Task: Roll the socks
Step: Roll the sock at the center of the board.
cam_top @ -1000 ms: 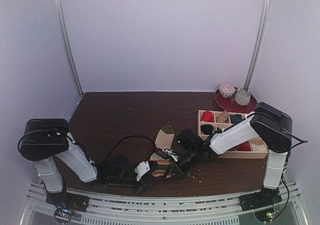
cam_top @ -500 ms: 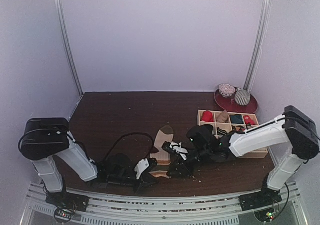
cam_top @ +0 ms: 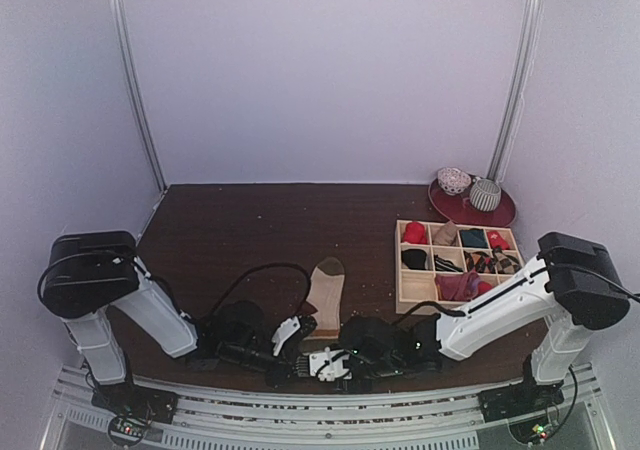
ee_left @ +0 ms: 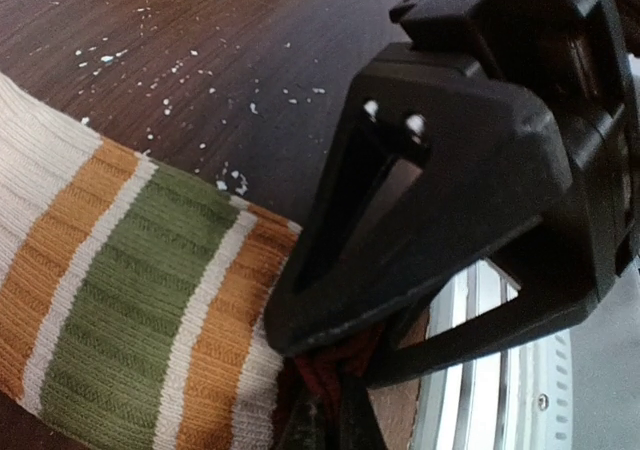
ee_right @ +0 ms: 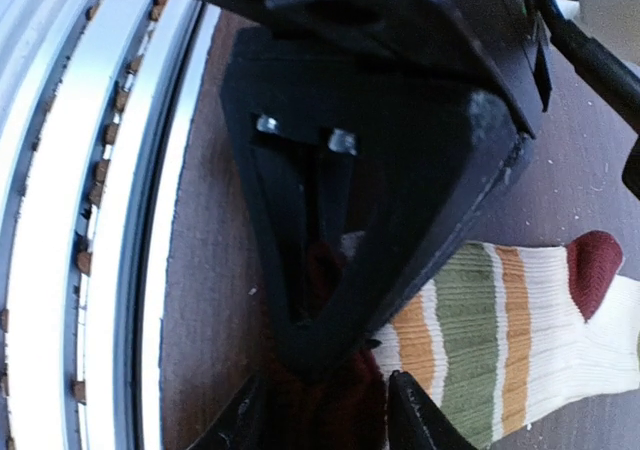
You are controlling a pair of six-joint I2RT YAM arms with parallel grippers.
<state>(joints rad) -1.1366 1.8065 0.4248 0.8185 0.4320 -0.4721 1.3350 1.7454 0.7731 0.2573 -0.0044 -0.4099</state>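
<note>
The long tan sock (cam_top: 326, 290) lies lengthwise on the table, with its brown toe far and its striped leg towards me. Its orange and green stripes show in the left wrist view (ee_left: 130, 290) and the right wrist view (ee_right: 500, 330). My left gripper (cam_top: 300, 345) (ee_left: 330, 425) is shut on the dark red cuff at the sock's near end. My right gripper (cam_top: 318, 355) (ee_right: 325, 420) meets it from the near side, its fingers (ee_right: 412, 415) apart on either side of the same cuff. I see no short black sock.
A wooden compartment tray (cam_top: 398, 265) with small rolled bundles stands at the right. Behind it is a red plate (cam_top: 470, 212) with two patterned balls. A metal rail (cam_top: 300, 400) runs along the near table edge, right behind the grippers. A black cable (cam_top: 250, 275) loops at the left.
My right arm has swung from the sock's right side down to the near edge and now faces the cuff. The sock lies straighter. My left gripper has stayed at the cuff.
</note>
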